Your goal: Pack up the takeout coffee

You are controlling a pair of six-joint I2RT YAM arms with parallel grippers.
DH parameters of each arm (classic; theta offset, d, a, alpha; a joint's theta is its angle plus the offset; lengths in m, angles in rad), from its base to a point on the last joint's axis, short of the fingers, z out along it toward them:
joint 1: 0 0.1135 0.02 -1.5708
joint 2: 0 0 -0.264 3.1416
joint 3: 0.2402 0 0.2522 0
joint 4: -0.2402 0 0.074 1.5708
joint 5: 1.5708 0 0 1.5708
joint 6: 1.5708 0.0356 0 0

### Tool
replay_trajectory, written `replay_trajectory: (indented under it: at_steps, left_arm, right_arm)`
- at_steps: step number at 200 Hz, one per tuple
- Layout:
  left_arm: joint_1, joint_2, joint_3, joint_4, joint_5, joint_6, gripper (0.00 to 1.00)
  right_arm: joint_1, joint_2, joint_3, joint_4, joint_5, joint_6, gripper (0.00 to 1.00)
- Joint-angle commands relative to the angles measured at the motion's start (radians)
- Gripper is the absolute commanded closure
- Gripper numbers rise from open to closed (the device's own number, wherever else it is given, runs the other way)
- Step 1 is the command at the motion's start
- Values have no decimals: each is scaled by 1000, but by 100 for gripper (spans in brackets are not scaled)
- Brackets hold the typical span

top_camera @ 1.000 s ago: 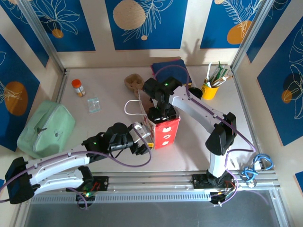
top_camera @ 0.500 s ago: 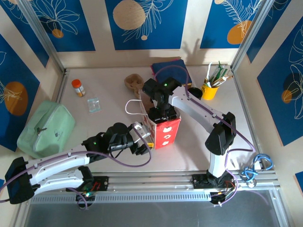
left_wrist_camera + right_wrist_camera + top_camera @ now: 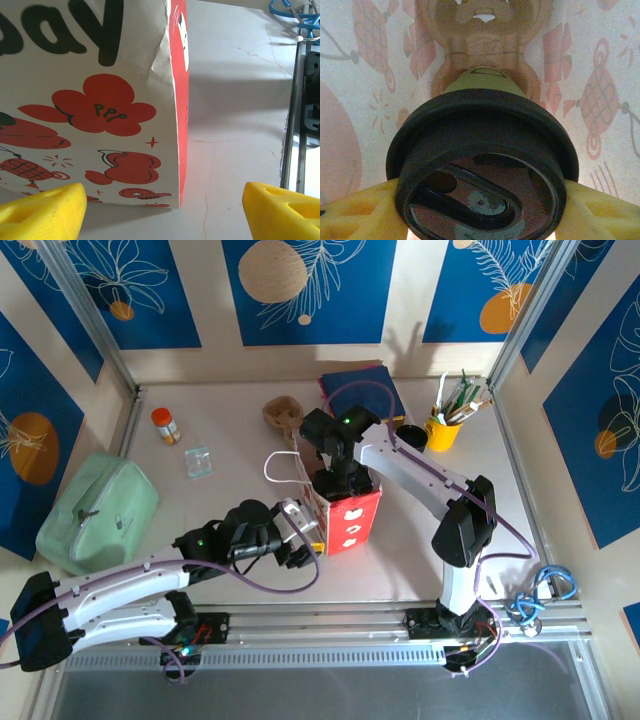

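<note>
Right gripper (image 3: 480, 216): clasps black-lidded green paper cup (image 3: 482, 150) inside red-printed paper bag (image 3: 350, 522).
Left gripper (image 3: 162, 212): wide, beside bag.
Change: slight shift; cup seemingly nearly packed.

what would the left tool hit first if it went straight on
The paper bag: its bottom corner stands dead ahead between the open left tool's fingers, printed white face left, red side right. It looks near, though depth is unclear.

On the paper bag (image 3: 100, 150) we read big black letters at its top edge, "ay" after a cut-off round letter. Below them, its red flower (image 3: 102, 112) bears small marks like "ppp".
</note>
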Motion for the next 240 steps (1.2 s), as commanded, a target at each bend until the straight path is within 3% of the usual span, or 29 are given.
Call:
replay_trajectory:
  at_steps: [1, 240]
  left_arm:
    - [-7, -18, -3, 5, -12, -6, 19]
    - [-7, -15, 4, 3, -10, -2, 18]
  right_arm:
    - [6, 8, -10, -7, -25, -7, 39]
    - [11, -7, -6, -35, -83, 3, 39]
